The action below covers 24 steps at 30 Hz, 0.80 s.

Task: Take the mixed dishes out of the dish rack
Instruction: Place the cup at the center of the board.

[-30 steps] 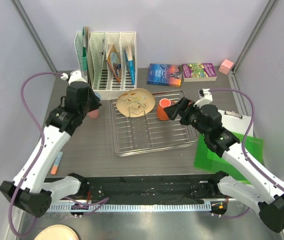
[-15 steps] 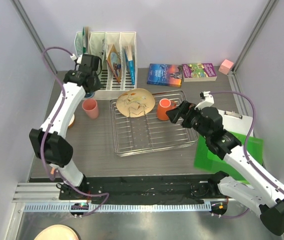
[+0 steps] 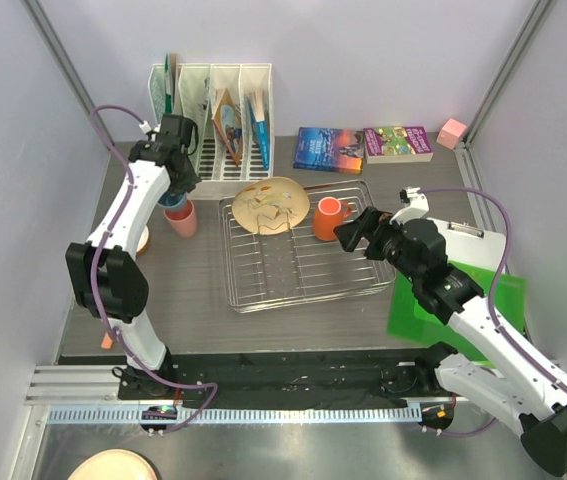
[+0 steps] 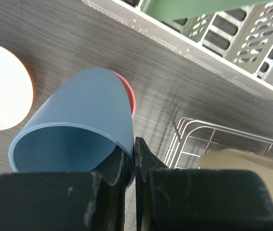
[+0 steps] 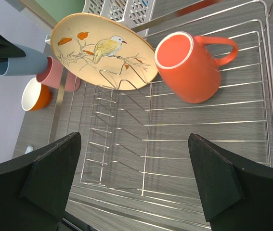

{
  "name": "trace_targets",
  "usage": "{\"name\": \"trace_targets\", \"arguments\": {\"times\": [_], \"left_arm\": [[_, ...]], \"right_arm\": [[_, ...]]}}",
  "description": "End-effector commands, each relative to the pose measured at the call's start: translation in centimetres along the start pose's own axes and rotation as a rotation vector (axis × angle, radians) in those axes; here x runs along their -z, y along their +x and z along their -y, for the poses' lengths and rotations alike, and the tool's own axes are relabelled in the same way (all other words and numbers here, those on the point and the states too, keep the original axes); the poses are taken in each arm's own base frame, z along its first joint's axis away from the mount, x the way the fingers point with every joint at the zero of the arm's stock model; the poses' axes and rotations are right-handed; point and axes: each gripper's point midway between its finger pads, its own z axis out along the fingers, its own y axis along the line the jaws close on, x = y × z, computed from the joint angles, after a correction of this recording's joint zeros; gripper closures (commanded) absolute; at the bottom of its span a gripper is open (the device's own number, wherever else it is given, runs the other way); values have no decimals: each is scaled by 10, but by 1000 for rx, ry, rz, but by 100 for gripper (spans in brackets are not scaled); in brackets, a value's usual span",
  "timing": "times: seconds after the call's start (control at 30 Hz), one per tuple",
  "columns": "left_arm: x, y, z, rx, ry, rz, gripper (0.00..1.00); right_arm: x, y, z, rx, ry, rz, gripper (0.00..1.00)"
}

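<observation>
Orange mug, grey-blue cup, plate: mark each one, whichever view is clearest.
orange mug [image 5: 197, 75], right wrist view, on its outer side wall.
grey-blue cup [image 4: 92, 102], left wrist view, on its outer wall.
plate [image 5: 103, 50], right wrist view, on the painted bird.

1. We see a dark wood-grain desk [image 3: 193, 290] with the chrome wire dish rack [image 3: 298, 270] lying near its middle.
2. Just left of the dish rack stands the pink cup [image 5: 59, 77], and further left the small orange bowl [image 5: 35, 97].
3. Behind the dish rack we find a white file holder [image 3: 213, 120], a blue book [image 3: 329, 150], a second book [image 3: 398, 143], and further right a pink block [image 3: 452, 132].
4. Right of the dish rack lie a green sheet [image 3: 408, 315] and a clipboard [image 3: 468, 232].
</observation>
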Motion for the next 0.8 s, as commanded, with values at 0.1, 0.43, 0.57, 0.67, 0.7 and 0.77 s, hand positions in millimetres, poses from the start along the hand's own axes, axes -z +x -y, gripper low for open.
{"name": "trace_targets", "arguments": {"times": [0.1,0.43,0.57,0.67,0.7,0.77], "left_arm": [[-15,12,5,20,44,-38,100],[-2,-4,4,28,67,15,74],[10,-20,6,43,82,53,57],[18,-28,5,54,74,71,52],[23,-32,4,62,76,83,51],[30,-35,6,90,97,104,50]], "right_arm": [[-2,-3,5,16,17,24,2],[-7,1,6,14,26,0,2],[-11,3,7,14,30,-8,2],[-11,3,6,15,28,-10,2],[-11,3,6,13,28,-10,2],[-11,4,8,15,32,-9,2]]}}
